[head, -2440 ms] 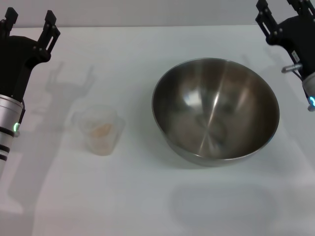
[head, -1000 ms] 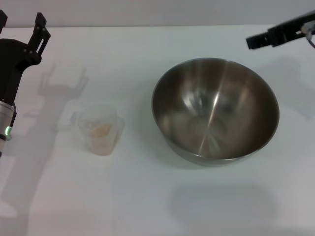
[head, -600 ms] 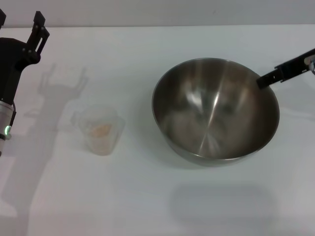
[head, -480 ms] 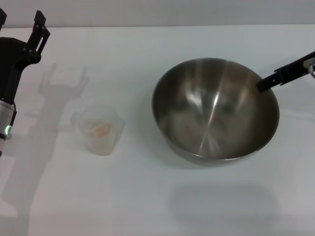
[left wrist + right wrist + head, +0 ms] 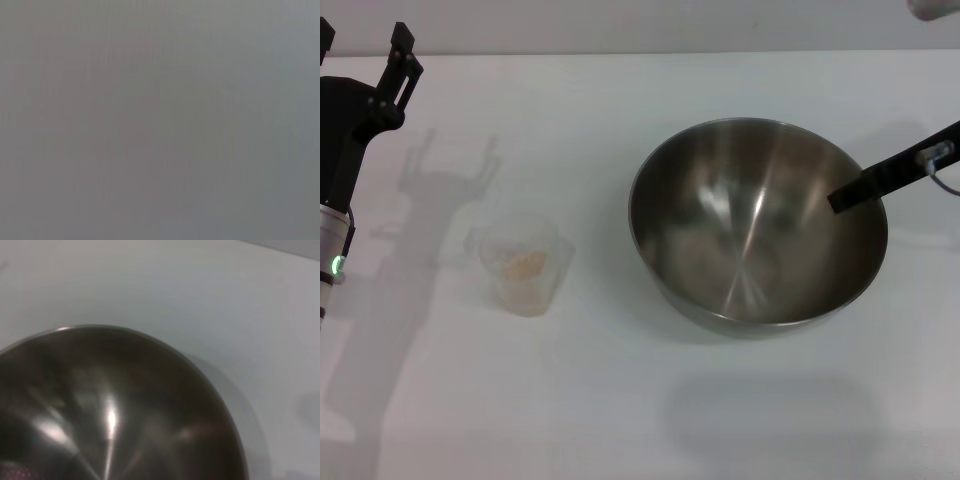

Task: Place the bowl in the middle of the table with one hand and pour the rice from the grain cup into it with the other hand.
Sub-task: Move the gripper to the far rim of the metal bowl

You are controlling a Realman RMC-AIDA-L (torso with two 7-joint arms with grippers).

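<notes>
The steel bowl point(image 5: 757, 225) stands upright on the white table point(image 5: 620, 400), right of centre, with nothing in it. It fills the lower left of the right wrist view point(image 5: 115, 405). The clear grain cup point(image 5: 535, 290) stands to the left of the bowl, with a small heap of rice point(image 5: 527, 262) in its bottom. My right gripper point(image 5: 850, 193) shows side on as a dark bar that reaches from the right over the bowl's right rim, its tip above the inner wall. My left gripper point(image 5: 365, 45) is open and empty at the far left, well behind the cup.
The left wrist view shows only plain grey. White tabletop lies bare around the bowl in the right wrist view point(image 5: 200, 290). The left arm's shadow point(image 5: 450, 170) falls on the table left of the cup. The table's far edge runs along the top.
My right gripper has turned side on, come down from the far right corner and moved in over the bowl's right rim. The left arm drew slightly left, then stayed still. Bowl and cup have not moved.
</notes>
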